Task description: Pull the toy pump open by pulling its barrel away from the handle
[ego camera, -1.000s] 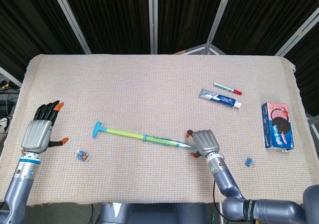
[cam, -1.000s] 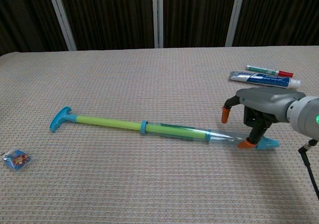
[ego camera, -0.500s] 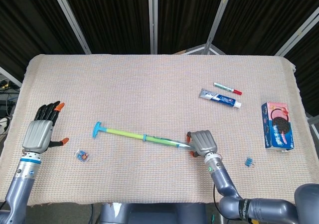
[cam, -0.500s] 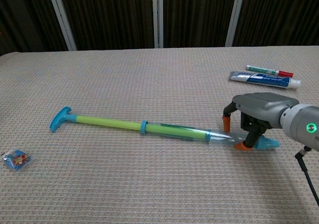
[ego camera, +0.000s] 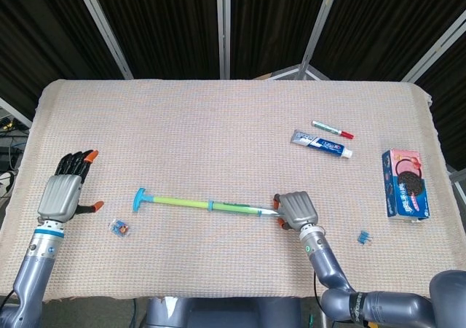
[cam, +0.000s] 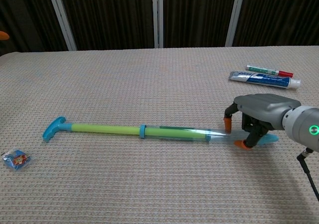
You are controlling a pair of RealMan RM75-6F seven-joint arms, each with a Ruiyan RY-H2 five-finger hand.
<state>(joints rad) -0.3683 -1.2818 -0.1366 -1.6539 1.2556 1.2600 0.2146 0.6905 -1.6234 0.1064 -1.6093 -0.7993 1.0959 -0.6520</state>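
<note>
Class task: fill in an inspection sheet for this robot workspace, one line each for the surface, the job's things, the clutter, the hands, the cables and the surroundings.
Surface: table covered in a beige woven cloth.
Job's things: toy pump lies flat, blue handle toward the robot's left, green rod drawn out of the clear barrel.
Clutter: toothpaste tube, marker, cookie box, blue binder clip, small blue wrapped item.
Hands: right hand grips the barrel's far end; left hand holds nothing, fingers spread, apart from the pump.
Cables: a thin black one by the right arm.
Surroundings: dark curtains with metal posts behind the table.
</note>
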